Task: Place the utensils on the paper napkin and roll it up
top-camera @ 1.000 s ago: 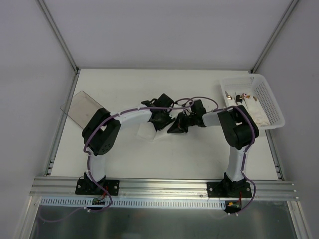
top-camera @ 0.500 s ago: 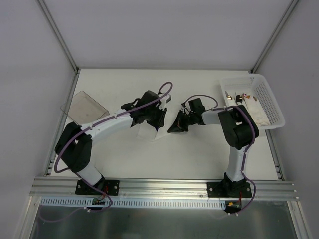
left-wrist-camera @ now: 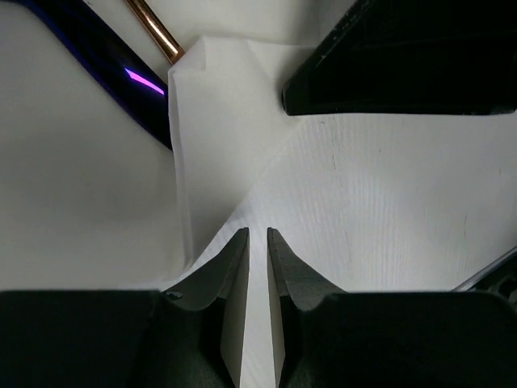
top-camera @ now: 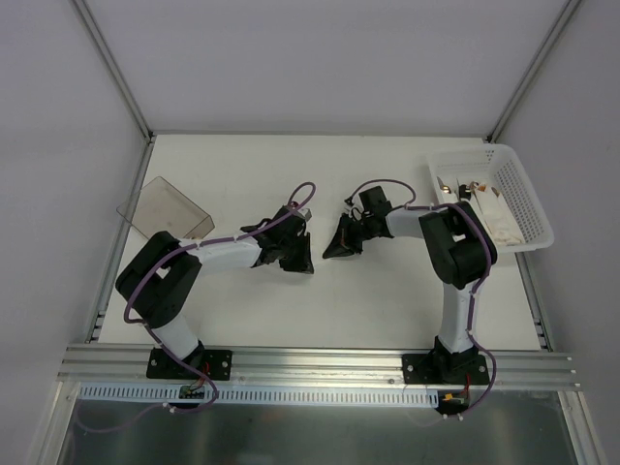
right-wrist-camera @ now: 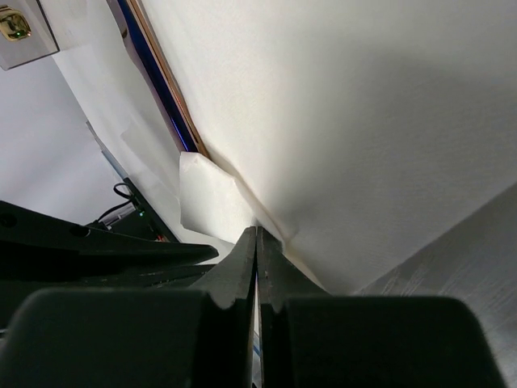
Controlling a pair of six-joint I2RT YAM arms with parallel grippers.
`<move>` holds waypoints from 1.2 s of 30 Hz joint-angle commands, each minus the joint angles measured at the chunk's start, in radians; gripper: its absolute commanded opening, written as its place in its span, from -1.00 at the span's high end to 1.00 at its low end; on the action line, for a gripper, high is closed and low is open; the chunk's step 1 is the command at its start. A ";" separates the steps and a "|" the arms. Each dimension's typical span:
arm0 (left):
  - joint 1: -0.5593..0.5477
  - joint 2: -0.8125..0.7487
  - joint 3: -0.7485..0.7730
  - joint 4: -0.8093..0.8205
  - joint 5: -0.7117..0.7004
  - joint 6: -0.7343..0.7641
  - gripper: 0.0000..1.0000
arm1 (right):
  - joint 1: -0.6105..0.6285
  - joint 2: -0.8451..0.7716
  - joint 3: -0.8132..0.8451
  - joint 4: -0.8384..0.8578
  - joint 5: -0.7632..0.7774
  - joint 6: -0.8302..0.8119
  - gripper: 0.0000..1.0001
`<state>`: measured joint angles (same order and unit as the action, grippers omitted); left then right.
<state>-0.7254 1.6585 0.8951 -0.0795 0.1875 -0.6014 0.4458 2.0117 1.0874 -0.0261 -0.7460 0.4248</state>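
The white paper napkin (left-wrist-camera: 388,202) lies folded up between my two grippers, and in the top view they hide almost all of it. My left gripper (left-wrist-camera: 258,233) is slightly open and closing, with nothing between its jaws yet. My right gripper (right-wrist-camera: 257,229) is shut on a napkin fold (right-wrist-camera: 206,202) from the opposite side. In the top view the left gripper (top-camera: 302,258) and the right gripper (top-camera: 331,250) nearly meet at mid-table. A thin tan-brown utensil (left-wrist-camera: 153,28) sticks out past the napkin's edge beside a dark blue piece. It also shows in the right wrist view (right-wrist-camera: 166,89).
A white perforated basket (top-camera: 528,199) with several wrapped items stands at the right edge of the table. A clear smoky container (top-camera: 165,208) lies at the left. Metal frame posts rise at the back corners.
My left gripper has moved toward the front, now covering the napkin patch seen earlier, and its elbow has swung. My right gripper has stayed almost in place.
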 commanded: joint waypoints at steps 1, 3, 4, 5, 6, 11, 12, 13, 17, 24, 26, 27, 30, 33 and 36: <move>0.001 0.015 0.028 0.057 -0.043 -0.077 0.72 | 0.013 0.027 0.026 -0.069 0.037 -0.050 1.00; 0.006 0.009 0.028 0.063 -0.059 -0.086 0.72 | 0.013 0.030 0.035 -0.077 0.037 -0.057 1.00; 0.010 0.003 0.024 0.063 -0.063 -0.089 0.72 | 0.011 0.030 0.035 -0.080 0.039 -0.057 1.00; 0.017 -0.002 0.019 0.061 -0.068 -0.095 0.73 | 0.011 0.032 0.037 -0.081 0.040 -0.058 0.99; 0.035 -0.003 0.015 0.063 -0.066 -0.107 0.73 | 0.011 0.032 0.039 -0.081 0.040 -0.058 1.00; 0.066 -0.016 -0.015 0.061 -0.066 -0.115 0.74 | 0.011 0.035 0.042 -0.087 0.042 -0.063 1.00; 0.067 -0.011 -0.016 0.060 -0.060 -0.115 0.74 | 0.011 0.036 0.045 -0.089 0.042 -0.066 1.00; 0.067 0.003 -0.016 0.060 -0.060 -0.115 0.73 | 0.013 0.036 0.043 -0.089 0.042 -0.066 1.00; 0.067 0.033 -0.022 0.060 -0.079 -0.127 0.74 | 0.011 0.033 0.048 -0.092 0.040 -0.072 0.99; 0.070 0.070 -0.028 0.024 -0.105 -0.149 0.84 | 0.011 0.025 0.049 -0.104 0.040 -0.090 1.00; 0.070 0.083 -0.031 0.018 -0.105 -0.155 0.87 | 0.013 0.018 0.055 -0.118 0.037 -0.107 0.99; 0.070 0.083 -0.035 0.017 -0.103 -0.159 0.88 | 0.014 0.009 0.060 -0.124 0.043 -0.118 0.98; 0.070 0.090 -0.039 0.015 -0.105 -0.164 0.90 | 0.013 -0.040 0.078 -0.159 0.071 -0.173 0.89; 0.072 0.095 -0.036 0.012 -0.103 -0.170 0.93 | 0.011 -0.091 0.107 -0.222 0.137 -0.253 0.84; 0.073 0.104 -0.030 0.011 -0.097 -0.172 0.94 | 0.010 -0.114 0.144 -0.302 0.201 -0.329 0.82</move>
<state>-0.6571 1.7149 0.8841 -0.0189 0.1219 -0.7639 0.4545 1.9759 1.1736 -0.2214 -0.6514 0.2218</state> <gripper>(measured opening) 0.032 0.086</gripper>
